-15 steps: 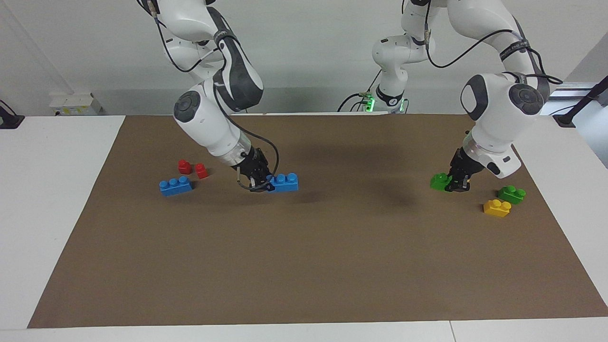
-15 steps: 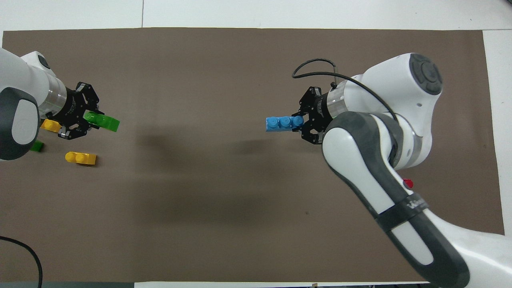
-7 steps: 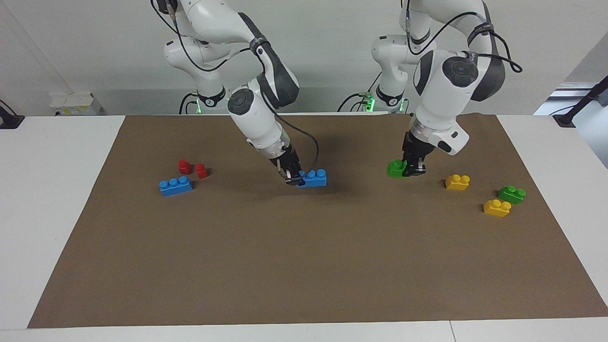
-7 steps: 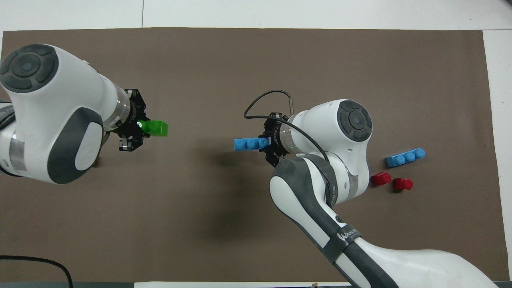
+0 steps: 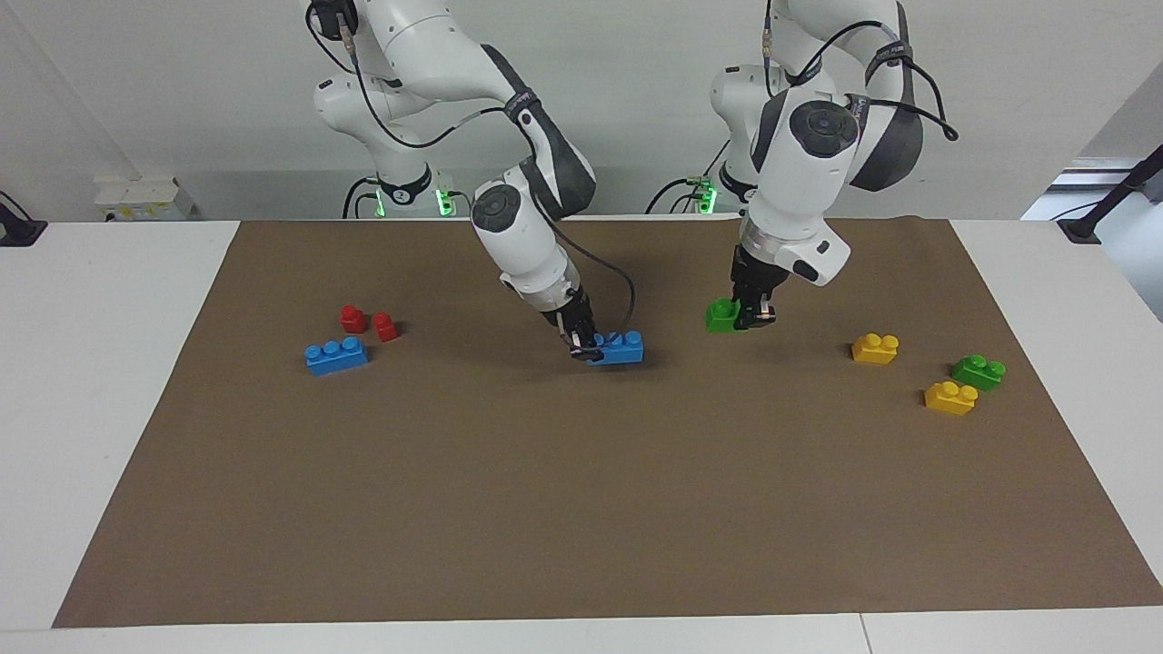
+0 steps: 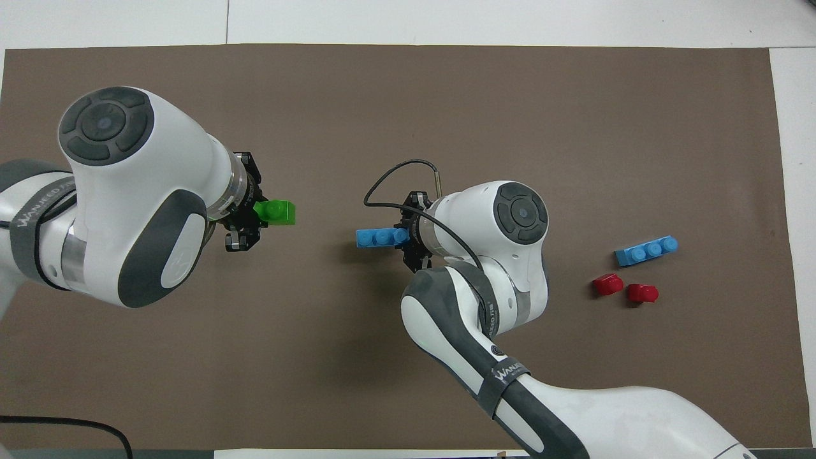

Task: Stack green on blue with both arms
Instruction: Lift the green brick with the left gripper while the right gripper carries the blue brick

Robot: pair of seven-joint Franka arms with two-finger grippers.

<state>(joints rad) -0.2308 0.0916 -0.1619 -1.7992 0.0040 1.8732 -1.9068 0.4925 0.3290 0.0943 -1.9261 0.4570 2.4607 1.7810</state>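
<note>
We note both picks done: left gripper clamps the small green two-stud plastic brick, raised beside the long blue three-stud plastic brick clamped by the right gripper. Stacking remains.

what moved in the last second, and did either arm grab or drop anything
Both arms carried their bricks toward the table's middle: the left end effector with the green brick, the right end effector with the blue brick. Nothing was grabbed or dropped. The loose bricks stayed put.
</note>
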